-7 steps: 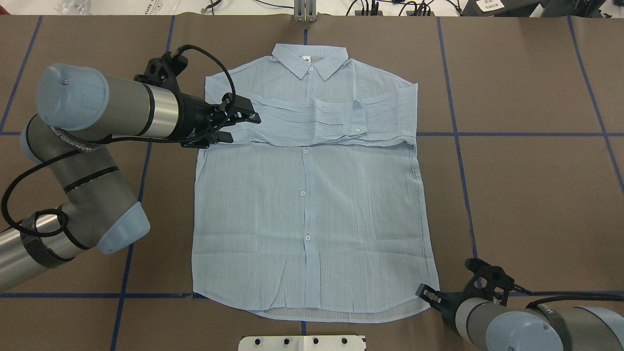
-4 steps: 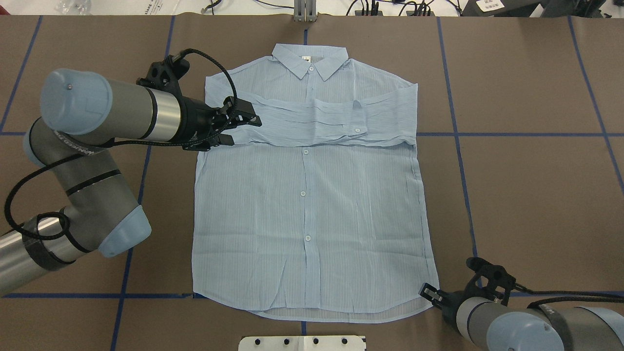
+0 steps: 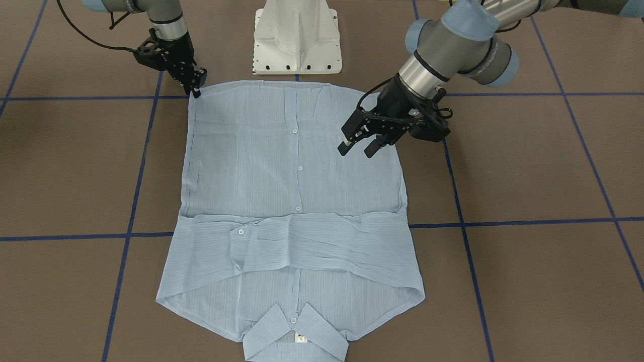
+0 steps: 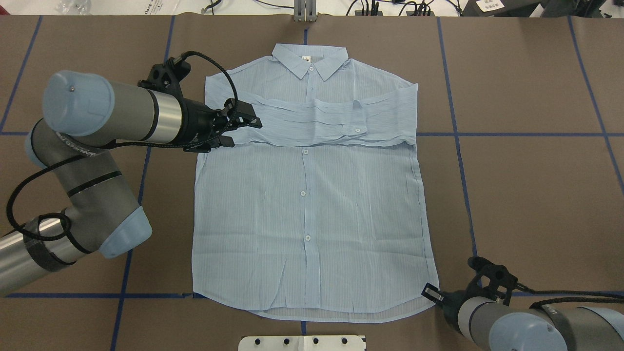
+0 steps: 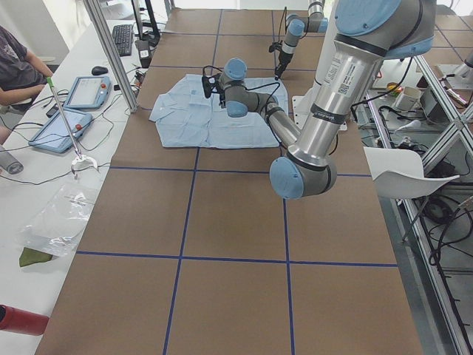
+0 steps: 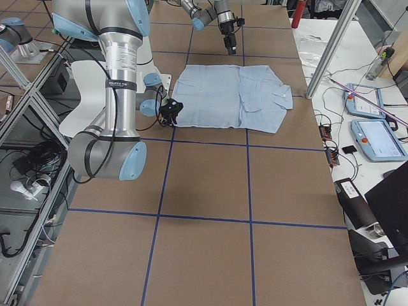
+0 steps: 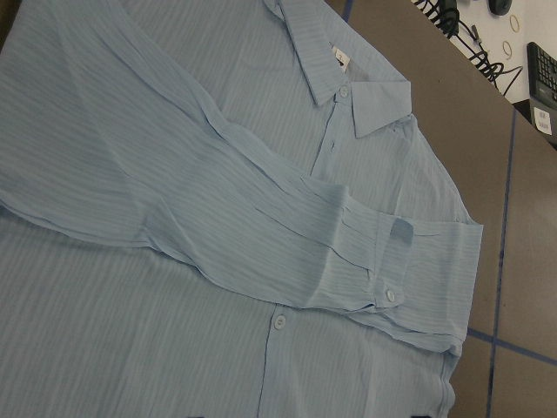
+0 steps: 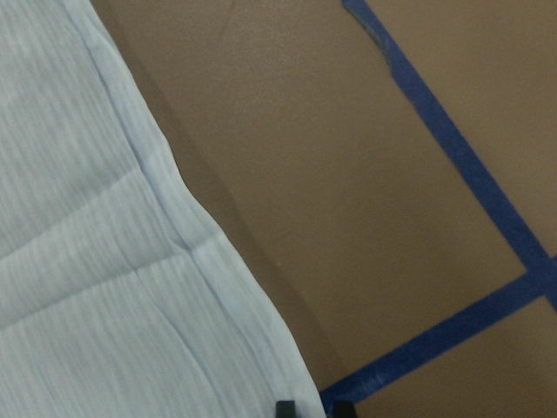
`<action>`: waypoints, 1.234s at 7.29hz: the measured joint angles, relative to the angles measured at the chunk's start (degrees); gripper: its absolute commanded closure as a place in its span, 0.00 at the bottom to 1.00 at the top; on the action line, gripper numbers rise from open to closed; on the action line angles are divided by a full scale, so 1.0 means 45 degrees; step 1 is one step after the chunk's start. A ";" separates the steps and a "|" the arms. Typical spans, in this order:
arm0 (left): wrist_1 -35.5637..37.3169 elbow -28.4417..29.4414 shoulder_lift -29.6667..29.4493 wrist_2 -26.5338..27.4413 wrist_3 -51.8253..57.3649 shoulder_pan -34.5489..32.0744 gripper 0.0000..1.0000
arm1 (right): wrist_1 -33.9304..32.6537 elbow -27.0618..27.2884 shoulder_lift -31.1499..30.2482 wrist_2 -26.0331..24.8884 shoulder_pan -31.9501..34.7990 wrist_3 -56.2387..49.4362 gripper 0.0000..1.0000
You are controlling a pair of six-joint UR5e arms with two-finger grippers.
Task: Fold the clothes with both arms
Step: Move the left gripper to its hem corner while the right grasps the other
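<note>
The light-blue striped shirt (image 4: 307, 209) lies flat and buttoned on the brown table, collar (image 4: 309, 56) at the far side, both sleeves folded across the chest (image 3: 302, 241). My left gripper (image 4: 241, 131) hovers open and empty above the shirt's left edge by the sleeve fold; it also shows in the front-facing view (image 3: 356, 151). The left wrist view shows the sleeve cuff (image 7: 392, 261). My right gripper (image 4: 430, 293) is down at the near right hem corner (image 3: 195, 90). In the right wrist view its fingertips (image 8: 285, 407) stand close together at the shirt's corner (image 8: 130, 287).
The white pedestal base (image 3: 297, 40) stands at the table's near edge, just behind the hem. Blue tape lines (image 4: 458, 134) cross the brown table cover. A metal post (image 4: 304, 12) stands at the far edge. Tablets and cables (image 5: 74, 103) lie on side tables.
My right gripper's fingers have narrowed at the hem corner and shifted slightly to the right. My left arm drifted slightly right over the shirt; the shirt has not moved.
</note>
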 measured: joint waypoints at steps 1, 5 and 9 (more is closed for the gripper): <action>0.0005 -0.0011 -0.0020 -0.0004 -0.0048 0.0053 0.17 | -0.0008 0.0105 -0.0057 0.0013 -0.0035 0.0000 1.00; 0.2588 -0.2900 0.2568 0.2065 -0.0823 0.2981 0.17 | -0.0003 0.0823 -0.0470 0.0117 -0.0084 -0.0019 1.00; 0.3192 -0.3599 0.5184 0.3587 -0.2029 0.5640 0.31 | 0.0021 0.0865 -0.0343 0.0124 -0.0127 -0.0019 1.00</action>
